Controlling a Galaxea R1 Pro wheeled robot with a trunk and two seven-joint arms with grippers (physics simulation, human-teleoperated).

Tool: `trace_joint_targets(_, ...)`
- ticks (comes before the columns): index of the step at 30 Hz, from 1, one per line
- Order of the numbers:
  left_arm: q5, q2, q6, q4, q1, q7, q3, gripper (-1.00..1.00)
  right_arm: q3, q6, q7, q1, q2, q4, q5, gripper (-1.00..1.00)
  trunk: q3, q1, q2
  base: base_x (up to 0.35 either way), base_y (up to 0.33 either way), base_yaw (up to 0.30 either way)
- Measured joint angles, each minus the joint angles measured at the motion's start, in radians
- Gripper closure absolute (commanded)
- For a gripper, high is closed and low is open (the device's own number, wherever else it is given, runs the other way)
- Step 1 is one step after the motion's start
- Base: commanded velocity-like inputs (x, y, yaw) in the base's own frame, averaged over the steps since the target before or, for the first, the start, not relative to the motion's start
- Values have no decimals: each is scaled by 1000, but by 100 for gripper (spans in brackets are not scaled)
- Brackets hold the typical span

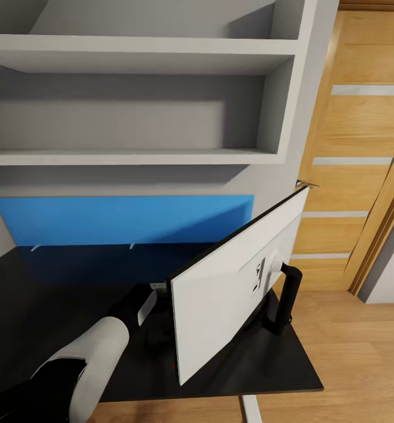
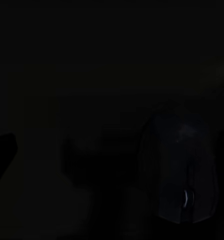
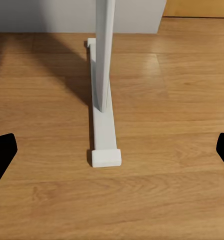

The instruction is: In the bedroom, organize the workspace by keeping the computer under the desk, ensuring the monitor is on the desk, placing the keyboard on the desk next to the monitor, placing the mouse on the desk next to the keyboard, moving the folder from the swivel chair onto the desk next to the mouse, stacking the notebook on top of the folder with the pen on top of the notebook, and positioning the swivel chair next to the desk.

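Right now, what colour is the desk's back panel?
Bright blue back panel, clearest in the head view.

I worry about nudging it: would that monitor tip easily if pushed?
Probably yes. The monitor is a wide, thin panel on one slim black stem, so it looks top-heavy. It stands near the desk corner, so a hard shove might send it off.

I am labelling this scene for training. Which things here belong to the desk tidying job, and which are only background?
Job things:
- desk
- monitor, standing on the desk with its white back to the camera
- mouse, dimly seen in the left wrist view
- left arm, reaching behind the monitor

Background:
- shelves
- door
- floor
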State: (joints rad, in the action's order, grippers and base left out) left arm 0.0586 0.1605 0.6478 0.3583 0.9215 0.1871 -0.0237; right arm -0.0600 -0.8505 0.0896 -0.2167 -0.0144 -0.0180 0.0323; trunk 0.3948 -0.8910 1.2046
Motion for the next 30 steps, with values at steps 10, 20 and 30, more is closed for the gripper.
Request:
trace_joint_targets(10,0,0,0,1,0,0,-1,-100,1,1,1,0,1,0,2,-100,-2,0,0,0,0,-64)
trace_joint_targets(20,-1,-5,0,1,0,0,-1,-100,1,1,1,0,1,0,2,-100,-2,0,0,0,0,-6)
trace_joint_targets(30,-1,-6,0,0,0,0,-1,-100,1,1,1,0,1,0,2,-100,-2,0,0,0,0,0)
